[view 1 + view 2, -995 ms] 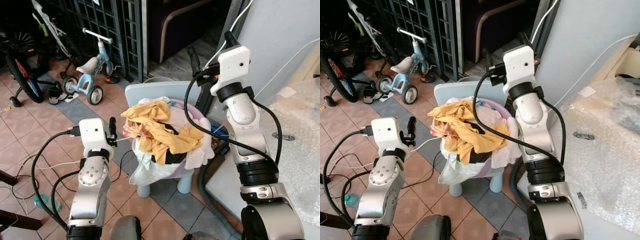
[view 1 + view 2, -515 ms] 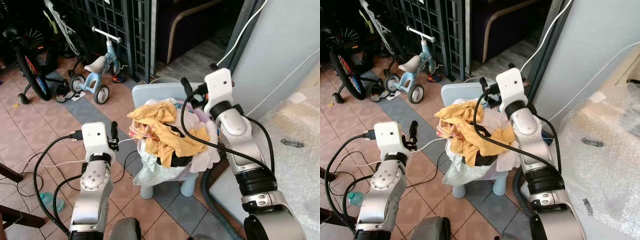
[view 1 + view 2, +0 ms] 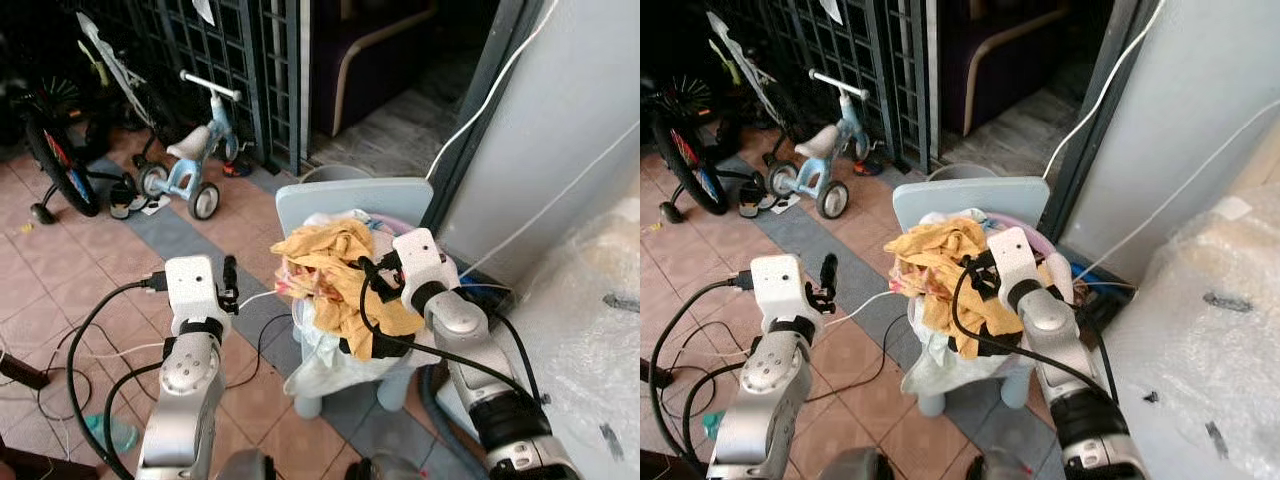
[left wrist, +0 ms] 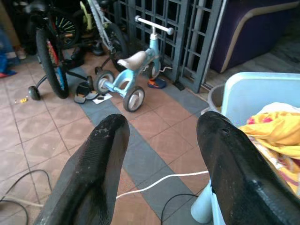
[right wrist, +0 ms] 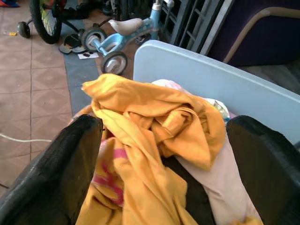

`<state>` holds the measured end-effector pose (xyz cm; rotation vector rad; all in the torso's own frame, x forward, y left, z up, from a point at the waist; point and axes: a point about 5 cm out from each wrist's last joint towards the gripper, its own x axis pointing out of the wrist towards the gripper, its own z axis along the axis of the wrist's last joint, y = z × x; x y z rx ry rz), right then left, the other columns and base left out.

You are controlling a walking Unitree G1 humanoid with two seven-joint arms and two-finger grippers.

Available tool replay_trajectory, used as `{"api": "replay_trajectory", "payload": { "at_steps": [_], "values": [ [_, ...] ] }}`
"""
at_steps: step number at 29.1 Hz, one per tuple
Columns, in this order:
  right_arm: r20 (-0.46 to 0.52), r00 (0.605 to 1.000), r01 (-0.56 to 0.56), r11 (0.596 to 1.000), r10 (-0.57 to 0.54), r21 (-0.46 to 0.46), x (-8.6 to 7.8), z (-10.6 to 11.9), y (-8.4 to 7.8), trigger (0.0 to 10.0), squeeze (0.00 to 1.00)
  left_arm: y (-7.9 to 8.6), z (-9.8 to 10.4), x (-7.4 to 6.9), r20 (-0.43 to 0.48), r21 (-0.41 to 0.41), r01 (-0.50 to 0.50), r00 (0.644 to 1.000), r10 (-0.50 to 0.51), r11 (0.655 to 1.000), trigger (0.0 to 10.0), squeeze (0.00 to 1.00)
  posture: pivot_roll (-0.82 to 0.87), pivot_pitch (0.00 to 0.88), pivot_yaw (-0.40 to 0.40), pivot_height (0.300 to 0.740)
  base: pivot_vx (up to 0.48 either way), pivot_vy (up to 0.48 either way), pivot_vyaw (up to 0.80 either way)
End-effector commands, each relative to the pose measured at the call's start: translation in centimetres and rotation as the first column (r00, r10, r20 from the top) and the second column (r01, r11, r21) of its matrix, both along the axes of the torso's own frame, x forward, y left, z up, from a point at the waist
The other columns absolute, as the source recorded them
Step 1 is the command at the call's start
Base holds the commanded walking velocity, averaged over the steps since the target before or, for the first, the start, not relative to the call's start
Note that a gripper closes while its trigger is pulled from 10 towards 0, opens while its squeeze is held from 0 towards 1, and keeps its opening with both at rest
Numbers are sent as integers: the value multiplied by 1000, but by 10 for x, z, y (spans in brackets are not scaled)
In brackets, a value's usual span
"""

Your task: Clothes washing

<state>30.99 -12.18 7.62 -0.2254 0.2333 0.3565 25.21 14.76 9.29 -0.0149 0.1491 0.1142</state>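
The pale blue chair (image 3: 340, 205) is carrying the laundry pile (image 3: 345, 290), topped by a yellow garment (image 5: 154, 117). The right gripper (image 5: 159, 154), raised above the chair a second ago, is now sitting low against the pile, fingers spread wide around the yellow garment. The left gripper (image 4: 159, 154) is still hovering beside the chair, released, over the tiled floor (image 4: 42, 136).
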Motion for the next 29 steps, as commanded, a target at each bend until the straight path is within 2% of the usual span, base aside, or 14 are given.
{"api": "replay_trajectory", "payload": {
  "at_steps": [1, 8, 18, 19, 20, 21, 22, 29],
  "values": [
    [-45, 999, 0, 1000, -1, -11, -2, -7, 2, 10000, 0, 0, 3, 0, 5, 1, 5, 1000, -5, 1000, 10000, 0, 60, 31, 4, 740, 0, 0, 0],
    [-168, 984, 56, 996, -67, -67, -4, -27, -7, 10000, 0, 1, 4, 1, 8, 18, 17, 1000, -17, 1000, 10000, 0, 73, 39, 8, 740, 0, 0, 0],
    [-225, 957, 153, 979, -180, -133, 2, -41, -13, 10000, 0, 2, 6, -5, -8, 11, 13, 1000, -13, 1000, 10000, 0, 95, 98, 2, 740, 0, 0, 0],
    [-234, 953, 163, 978, -191, -132, 1, -43, -14, 9294, 0, 2, 7, -8, -9, 10, 11, 1000, -11, 1000, 10000, 0, 100, 113, 0, 740, 0, 0, 0],
    [-235, 953, 166, 977, -193, -131, 1, -43, -14, 9294, 0, 2, 7, -8, -8, 10, 11, 1000, -11, 1000, 10000, 0, 100, 113, 0, 740, 0, 0, 0],
    [-244, 947, 180, 974, -210, -139, 0, -46, -16, 4196, 0, 2, 7, -11, -16, 7, 9, 1000, -9, 1000, 10000, 0, 105, 125, -2, 740, 0, 0, 0],
    [-253, 944, 182, 974, -211, -132, 0, -47, -15, 0, 0, 2, 7, -12, -18, 7, 8, 1000, -8, 1000, 10000, 0, 108, 135, -3, 740, 0, 0, 0],
    [-261, 942, 183, 975, -210, -122, -1, -48, -15, 0, 0, 2, 8, -14, -18, 7, 8, 1000, -8, 1000, 10000, 0, 110, 140, -3, 740, 0, 0, 0]
  ]
}}
